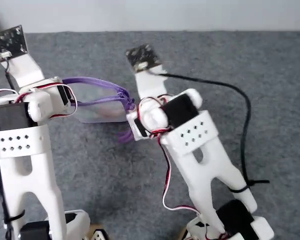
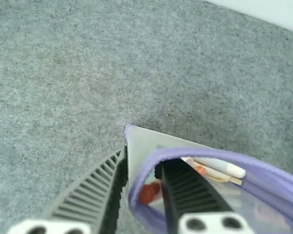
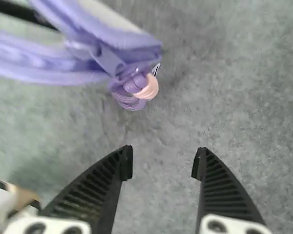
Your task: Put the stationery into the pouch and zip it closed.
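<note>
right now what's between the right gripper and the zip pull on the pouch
Only bare grey mat. In the right wrist view the open right gripper sits short of the zip pull on the pouch, with nothing lying in the gap.

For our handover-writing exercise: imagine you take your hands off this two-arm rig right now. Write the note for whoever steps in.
Left gripper: fingers shut on the open rim of the clear plastic pouch with purple zip, one finger inside.
Right gripper: open, empty, just short of the purple zip pull with pink bead at the pouch's other end.
Done: a white pen and orange items lie inside.
Left: zip is open; grasp the pull and draw it closed, likely after the left finger leaves the opening.
</note>
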Controlling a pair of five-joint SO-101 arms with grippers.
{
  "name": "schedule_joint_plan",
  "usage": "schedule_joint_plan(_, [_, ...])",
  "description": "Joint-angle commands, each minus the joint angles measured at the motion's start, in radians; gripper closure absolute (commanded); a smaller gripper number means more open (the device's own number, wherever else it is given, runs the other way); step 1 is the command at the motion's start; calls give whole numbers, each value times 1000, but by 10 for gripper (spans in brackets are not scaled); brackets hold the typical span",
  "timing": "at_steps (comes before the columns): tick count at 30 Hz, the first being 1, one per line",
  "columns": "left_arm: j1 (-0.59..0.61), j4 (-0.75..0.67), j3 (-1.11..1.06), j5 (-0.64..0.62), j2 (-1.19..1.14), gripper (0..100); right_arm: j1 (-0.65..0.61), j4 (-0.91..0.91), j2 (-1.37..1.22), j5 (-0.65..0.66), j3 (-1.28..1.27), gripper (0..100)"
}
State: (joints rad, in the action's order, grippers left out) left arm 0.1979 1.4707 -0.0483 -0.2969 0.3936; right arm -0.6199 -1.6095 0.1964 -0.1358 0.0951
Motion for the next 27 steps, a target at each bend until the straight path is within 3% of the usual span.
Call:
schedule_joint_plan(1, [-8, -17, 5, 2, 6, 913, -2, 125, 87, 74, -127, 797])
schedule_joint_plan(12, [-8, -18, 5, 2, 6, 913, -7, 687, 447, 166, -690, 797])
schedule_joint_plan(27, [-8, -21, 5, 2, 6, 913, -38, 958, 283, 166, -710, 801])
